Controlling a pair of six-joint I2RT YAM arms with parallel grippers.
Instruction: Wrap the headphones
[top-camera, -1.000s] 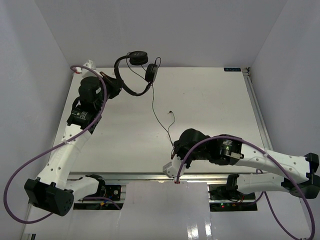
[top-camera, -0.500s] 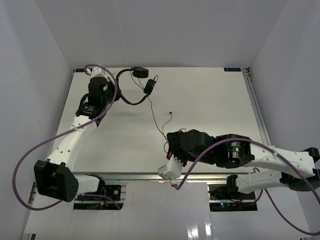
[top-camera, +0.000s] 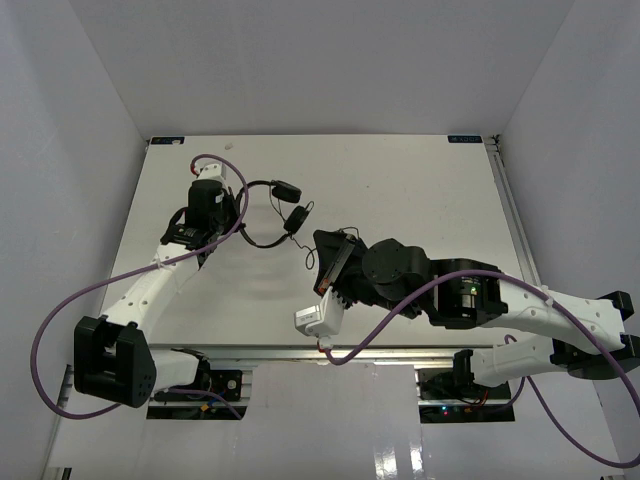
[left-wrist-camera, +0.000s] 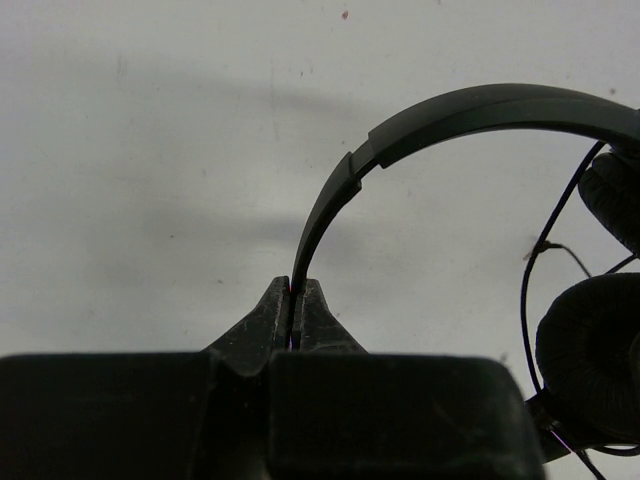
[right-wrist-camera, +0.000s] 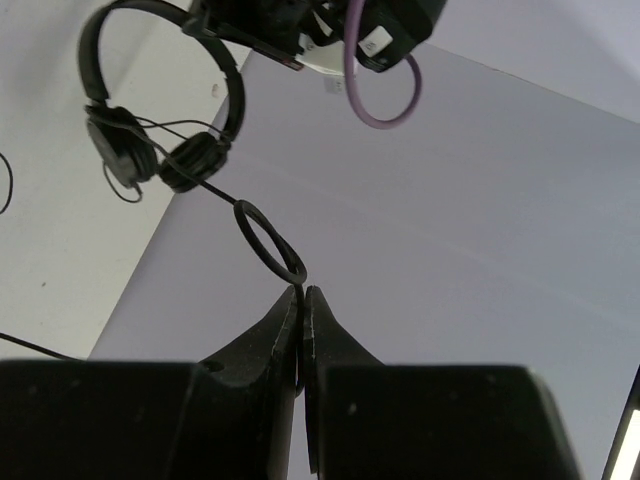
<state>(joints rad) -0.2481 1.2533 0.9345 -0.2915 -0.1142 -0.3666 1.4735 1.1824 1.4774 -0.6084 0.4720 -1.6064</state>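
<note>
Over the left half of the tabletop (top-camera: 430, 180), nearer its far edge, held the headphones (top-camera: 285, 190) by the thin headband (left-wrist-camera: 470, 108) with the left hand (left-wrist-camera: 297, 295), fingers pressed flat together on the band's middle. Showed both padded earcups (left-wrist-camera: 590, 340) hanging close together beside that grip, with thin strands draped across them. Pinched the thin black cord (right-wrist-camera: 215, 190) with the right hand (right-wrist-camera: 301, 295) nearer the middle of the tabletop, closed tight on it just under a small loop. Ran from the earcups at a slant to that loop.
</note>
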